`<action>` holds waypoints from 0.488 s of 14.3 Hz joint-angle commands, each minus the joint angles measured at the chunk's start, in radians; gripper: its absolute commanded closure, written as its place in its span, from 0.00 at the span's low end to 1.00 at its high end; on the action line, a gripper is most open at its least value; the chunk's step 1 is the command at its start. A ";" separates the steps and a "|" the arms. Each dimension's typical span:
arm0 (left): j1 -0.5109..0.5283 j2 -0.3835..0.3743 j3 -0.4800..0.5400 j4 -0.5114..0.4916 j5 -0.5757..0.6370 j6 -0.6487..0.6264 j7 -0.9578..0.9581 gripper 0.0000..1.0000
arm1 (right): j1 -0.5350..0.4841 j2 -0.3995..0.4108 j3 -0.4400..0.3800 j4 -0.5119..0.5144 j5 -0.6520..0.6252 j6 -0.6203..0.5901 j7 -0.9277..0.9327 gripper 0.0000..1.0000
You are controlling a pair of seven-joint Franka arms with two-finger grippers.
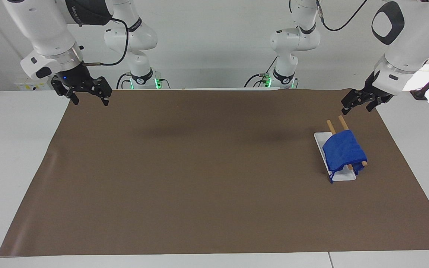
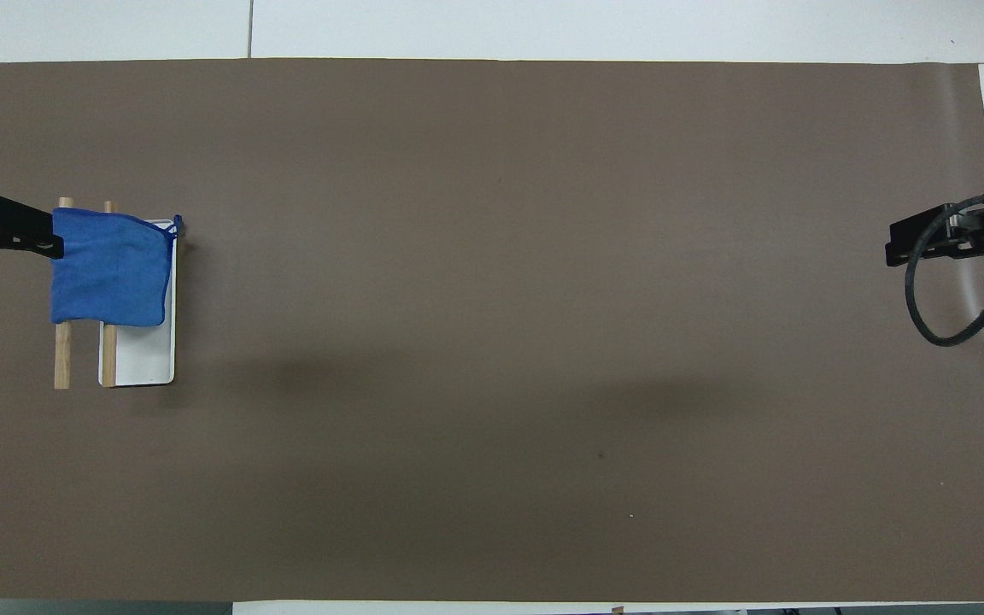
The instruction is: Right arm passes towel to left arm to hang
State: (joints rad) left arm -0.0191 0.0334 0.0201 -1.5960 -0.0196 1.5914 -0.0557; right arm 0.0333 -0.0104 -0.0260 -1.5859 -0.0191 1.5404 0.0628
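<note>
The towel (image 1: 344, 153) lies draped over two wooden rails (image 1: 342, 122) above a white tray (image 1: 320, 139), toward the left arm's end of the desk (image 1: 199, 178). Judged soft, light and limp; best pinched at a hanging edge. The left gripper (image 1: 356, 101) hangs above the mat near the rails, jaws apart, empty. The right gripper (image 1: 88, 95) waits at the right arm's end, jaws apart

Plain white wall (image 1: 214, 41), white table (image 1: 13, 149) under brown mat (image 1: 199, 178).
</note>
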 commanded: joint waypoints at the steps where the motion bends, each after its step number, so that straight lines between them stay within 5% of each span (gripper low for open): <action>1: -0.004 -0.021 0.001 -0.021 -0.010 -0.018 0.017 0.00 | -0.009 -0.020 0.003 -0.026 0.016 0.009 0.000 0.00; 7: -0.004 -0.056 -0.003 -0.045 -0.010 -0.019 0.016 0.00 | -0.009 -0.020 0.003 -0.025 0.016 0.010 0.000 0.00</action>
State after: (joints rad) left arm -0.0201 0.0247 0.0141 -1.5968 -0.0199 1.5787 -0.0534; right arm 0.0333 -0.0109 -0.0260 -1.5862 -0.0191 1.5404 0.0628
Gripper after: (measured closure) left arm 0.000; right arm 0.000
